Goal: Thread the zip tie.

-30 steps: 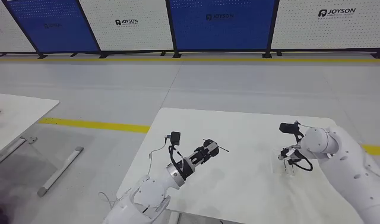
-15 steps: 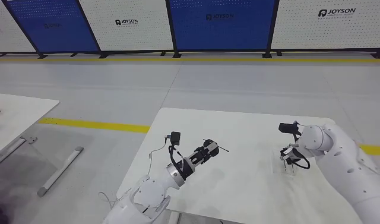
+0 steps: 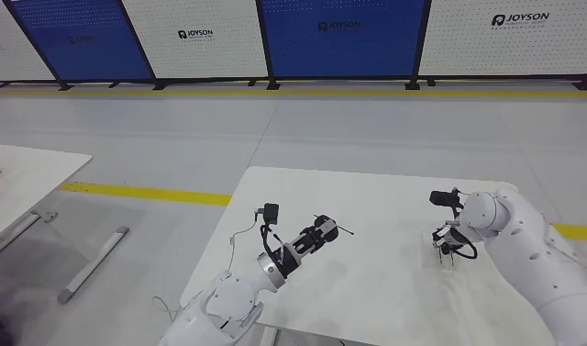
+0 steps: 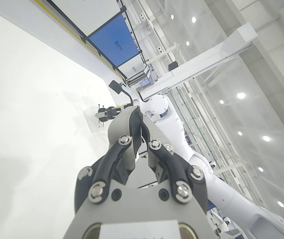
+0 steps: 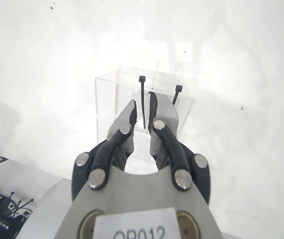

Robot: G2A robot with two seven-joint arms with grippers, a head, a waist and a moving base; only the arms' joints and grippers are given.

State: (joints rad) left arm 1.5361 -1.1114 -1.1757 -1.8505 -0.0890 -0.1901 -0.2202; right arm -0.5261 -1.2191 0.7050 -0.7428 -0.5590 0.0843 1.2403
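Note:
My left gripper point(image 3: 323, 228) hovers over the near left part of the white table point(image 3: 385, 199), its fingers point(image 4: 134, 128) pressed together on a thin black zip tie point(image 3: 343, 227) that sticks out sideways. At the right side a clear stand point(image 5: 106, 105) holds two upright black zip ties. My right gripper point(image 5: 143, 100) is open just above it, one finger on each side of the nearer zip tie point(image 5: 142, 100), not touching it. The second zip tie point(image 5: 177, 93) stands just beside the fingers. In the top view the right gripper point(image 3: 447, 245) is right over the stand point(image 3: 446, 262).
The tabletop between the two arms is bare white surface. The other arm's gripper point(image 4: 106, 114) and the stand point(image 4: 92, 121) appear far off in the left wrist view. The table's far edge borders a grey floor with a yellow line point(image 3: 147, 193).
The right arm has shifted slightly and brought its gripper down closer over the clear stand. The left arm and its zip tie have stayed still.

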